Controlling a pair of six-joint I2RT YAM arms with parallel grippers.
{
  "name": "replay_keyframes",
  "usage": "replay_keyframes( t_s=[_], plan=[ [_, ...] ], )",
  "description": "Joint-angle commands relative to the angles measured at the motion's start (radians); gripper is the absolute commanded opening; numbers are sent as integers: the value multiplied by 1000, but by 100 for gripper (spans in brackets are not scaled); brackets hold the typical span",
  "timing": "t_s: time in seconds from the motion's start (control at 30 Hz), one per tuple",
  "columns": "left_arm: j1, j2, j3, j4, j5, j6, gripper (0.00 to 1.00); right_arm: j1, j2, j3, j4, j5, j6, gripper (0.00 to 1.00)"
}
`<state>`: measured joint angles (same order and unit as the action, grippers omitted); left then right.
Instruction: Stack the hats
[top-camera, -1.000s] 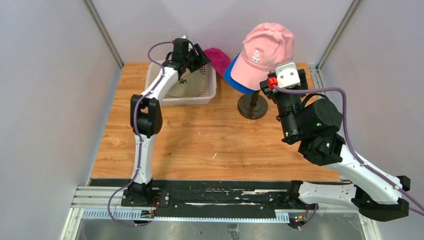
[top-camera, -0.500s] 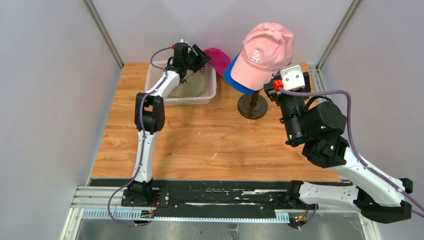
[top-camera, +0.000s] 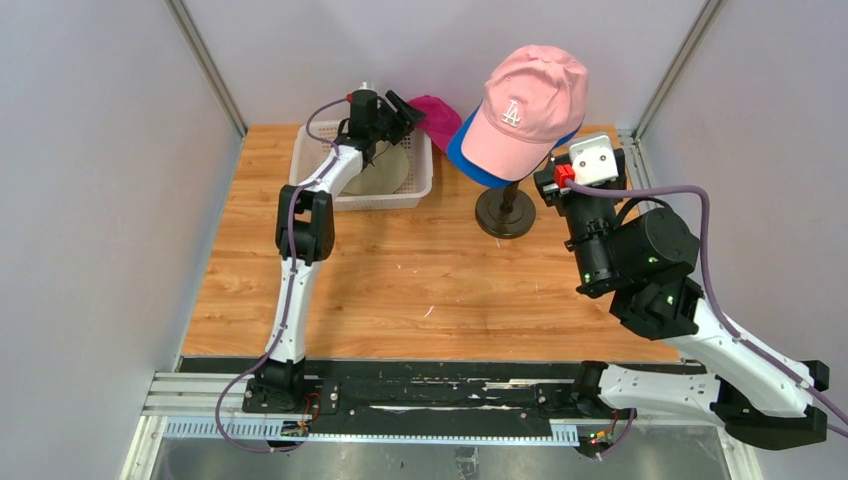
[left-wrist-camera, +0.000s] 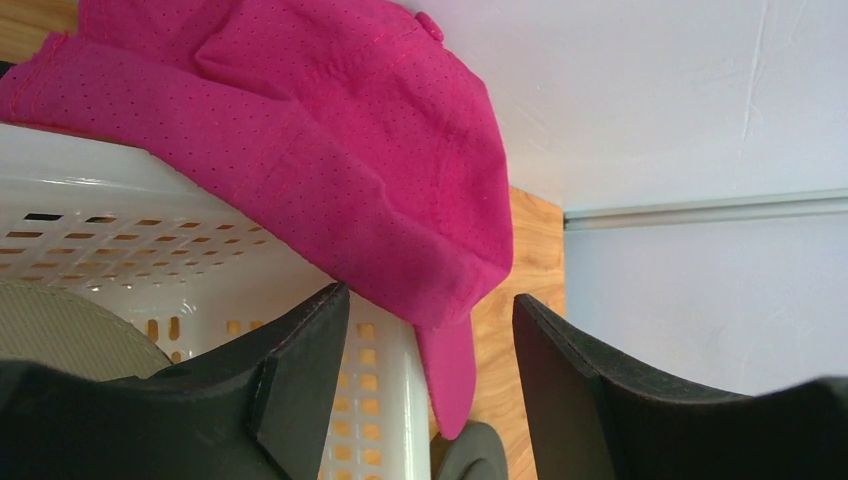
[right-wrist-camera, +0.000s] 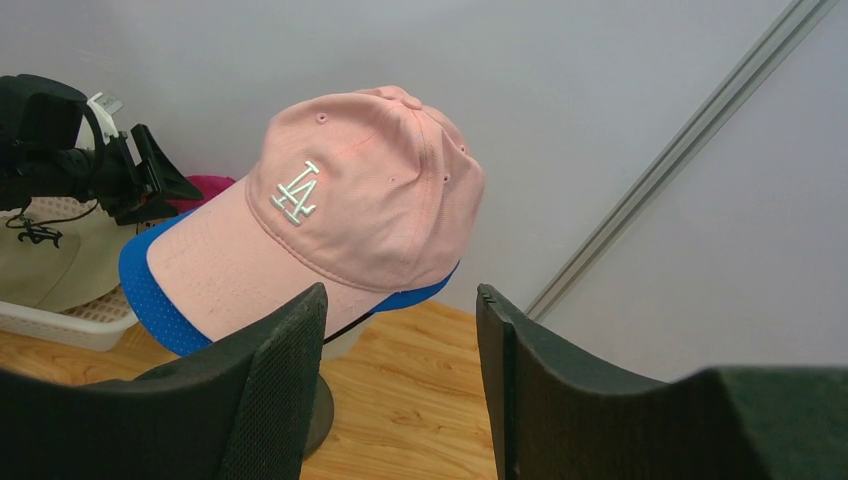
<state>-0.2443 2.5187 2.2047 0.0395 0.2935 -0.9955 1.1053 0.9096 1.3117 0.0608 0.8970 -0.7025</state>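
Note:
A light pink cap (top-camera: 528, 95) with a white logo sits on top of a royal blue cap (top-camera: 462, 150) on the stand. A magenta cap (top-camera: 436, 115) hangs over the far right corner of the white basket (top-camera: 330, 200). A khaki cap (top-camera: 385, 172) lies inside the basket. My left gripper (top-camera: 400, 108) is open at the magenta cap (left-wrist-camera: 320, 150), whose brim tip hangs between the open fingers (left-wrist-camera: 428, 300) without touching them. My right gripper (right-wrist-camera: 400, 295) is open and empty, just right of and below the pink cap (right-wrist-camera: 350, 200).
The stand's dark round base (top-camera: 505, 215) rests on the wooden table right of the basket. Grey walls close in the back and both sides, with metal rails at the corners. The basket wall (left-wrist-camera: 120, 240) lies right under my left fingers.
My left gripper has moved down toward the magenta cap. My right arm has drifted slightly right and back from the pink cap. Both stay open.

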Motion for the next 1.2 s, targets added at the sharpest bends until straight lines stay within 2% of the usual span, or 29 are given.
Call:
replay_keyframes(
  t_s=[0.0,0.33,0.57,0.87,1.17],
  plan=[
    [8,24,35,59,21,-16,65,-25,-20,-19,3,2,14,56],
    [17,55,57,89,31,-45,62,-25,-23,-32,1,12,16,56],
    [20,92,83,133,39,-85,43,-25,-26,-38,-1,15,15,56],
    [25,83,71,218,46,-104,1,-25,-20,-44,-1,16,9,56],
    [27,49,66,462,60,-213,0,-26,-41,-60,-1,23,10,56]
  ],
)
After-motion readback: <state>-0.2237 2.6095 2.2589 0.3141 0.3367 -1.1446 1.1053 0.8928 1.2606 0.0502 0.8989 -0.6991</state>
